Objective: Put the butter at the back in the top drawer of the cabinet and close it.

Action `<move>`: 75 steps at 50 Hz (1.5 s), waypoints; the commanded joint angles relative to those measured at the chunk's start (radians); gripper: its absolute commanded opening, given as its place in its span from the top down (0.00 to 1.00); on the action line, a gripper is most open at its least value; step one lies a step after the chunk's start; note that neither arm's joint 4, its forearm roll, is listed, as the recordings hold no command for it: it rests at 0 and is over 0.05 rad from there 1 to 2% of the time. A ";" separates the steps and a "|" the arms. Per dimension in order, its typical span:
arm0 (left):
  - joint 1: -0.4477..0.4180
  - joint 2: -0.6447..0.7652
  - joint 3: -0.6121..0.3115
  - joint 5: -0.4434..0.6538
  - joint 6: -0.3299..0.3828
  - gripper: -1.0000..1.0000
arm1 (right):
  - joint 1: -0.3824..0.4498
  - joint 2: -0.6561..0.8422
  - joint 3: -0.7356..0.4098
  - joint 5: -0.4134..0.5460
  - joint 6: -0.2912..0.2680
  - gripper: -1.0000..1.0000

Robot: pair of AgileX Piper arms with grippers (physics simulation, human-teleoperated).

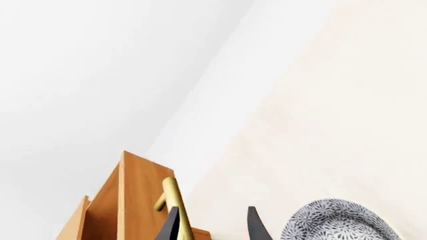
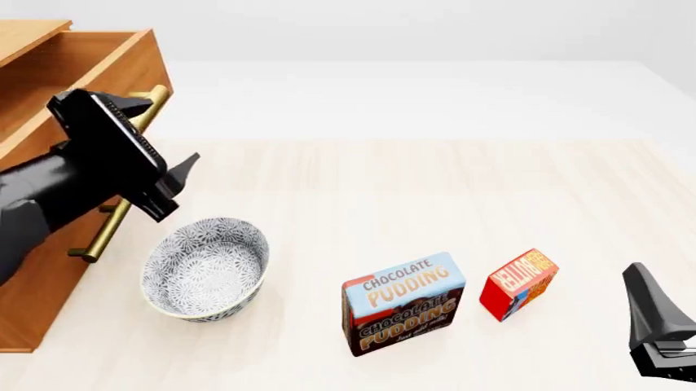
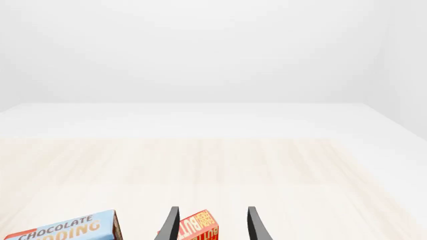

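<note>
The butter point(image 2: 520, 283), a small red box with orange lettering, stands on the table at the front right. My right gripper point(image 2: 653, 314) hangs open just to its near right. In the right wrist view the butter point(image 3: 197, 227) lies beyond the gap of the right gripper point(image 3: 213, 227), untouched. The cabinet point(image 2: 28, 32) stands at the far left with its top drawer point(image 2: 77, 73) pulled out. My left gripper point(image 2: 179, 183) is open beside the brass handle point(image 2: 109, 220). The left wrist view shows the handle point(image 1: 172, 192) against one finger of the left gripper point(image 1: 215, 227).
A blue-and-brown chocolate pudding box point(image 2: 403, 303) stands left of the butter. A patterned grey bowl point(image 2: 207, 267) sits in front of the cabinet, under the left arm. The pale wooden table point(image 2: 435, 187) stretches back to a white wall.
</note>
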 commanded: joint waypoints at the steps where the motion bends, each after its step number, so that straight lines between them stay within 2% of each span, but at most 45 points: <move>1: -0.070 -0.029 -0.155 0.215 -0.133 0.00 | 0.000 0.000 0.000 0.000 0.000 0.00; 13: -0.074 -0.064 -0.268 0.349 -0.203 0.00 | 0.000 0.000 0.000 0.000 0.000 0.00; 18: -0.084 -0.034 -0.346 0.441 -0.287 0.00 | 0.000 0.000 0.000 0.000 0.000 0.00; 23: -0.128 0.011 -0.478 0.553 -0.393 0.00 | 0.000 0.000 0.000 0.000 0.000 0.00; 33: -0.123 0.037 -0.573 0.669 -0.482 0.00 | 0.000 0.000 0.000 0.000 0.000 0.00; 34: -0.134 0.046 -0.608 0.696 -0.515 0.00 | 0.000 0.000 0.000 0.000 0.000 0.00; 38: -0.119 0.026 -0.635 0.716 -0.503 0.00 | 0.000 0.000 0.000 0.000 0.000 0.00; 40: -0.137 0.060 -0.681 0.758 -0.565 0.00 | 0.000 0.000 0.000 0.000 0.000 0.00; 42: -0.140 0.076 -0.707 0.784 -0.591 0.00 | 0.000 0.000 0.000 0.000 0.000 0.00; 43: -0.156 0.091 -0.729 0.801 -0.632 0.00 | 0.000 0.000 0.000 0.000 0.000 0.00; 49: -0.144 0.077 -0.750 0.827 -0.654 0.00 | 0.000 0.000 0.000 0.000 0.000 0.00; 51: -0.160 0.099 -0.774 0.846 -0.699 0.00 | 0.000 0.000 0.000 0.000 0.000 0.00; 53: -0.149 0.082 -0.769 0.846 -0.691 0.00 | 0.000 0.000 0.000 0.000 0.000 0.00; 55: -0.162 0.097 -0.780 0.858 -0.735 0.00 | 0.000 0.000 0.000 0.000 0.000 0.00; 61: -0.131 0.073 -0.778 0.864 -0.731 0.00 | 0.000 0.000 0.000 0.000 0.000 0.00; 63: -0.137 0.075 -0.793 0.882 -0.766 0.00 | 0.000 0.000 0.000 0.000 0.000 0.00; 65: -0.117 0.058 -0.792 0.887 -0.755 0.00 | 0.000 0.000 0.000 0.000 0.000 0.00; 67: -0.117 0.066 -0.808 0.909 -0.798 0.00 | 0.000 0.000 0.000 0.000 0.000 0.00; 68: -0.077 0.037 -0.801 0.911 -0.770 0.00 | 0.000 0.000 0.000 0.000 0.000 0.00; 70: -0.070 0.031 -0.801 0.913 -0.764 0.00 | 0.000 0.000 0.000 0.000 0.000 0.00; 72: -0.083 0.040 -0.814 0.929 -0.798 0.00 | 0.000 0.000 0.000 0.000 0.000 0.00; 74: -0.074 0.030 -0.818 0.939 -0.794 0.00 | 0.000 0.000 0.000 0.000 0.000 0.00; 75: -0.085 0.040 -0.826 0.953 -0.820 0.00 | 0.000 0.000 0.000 0.000 0.000 0.00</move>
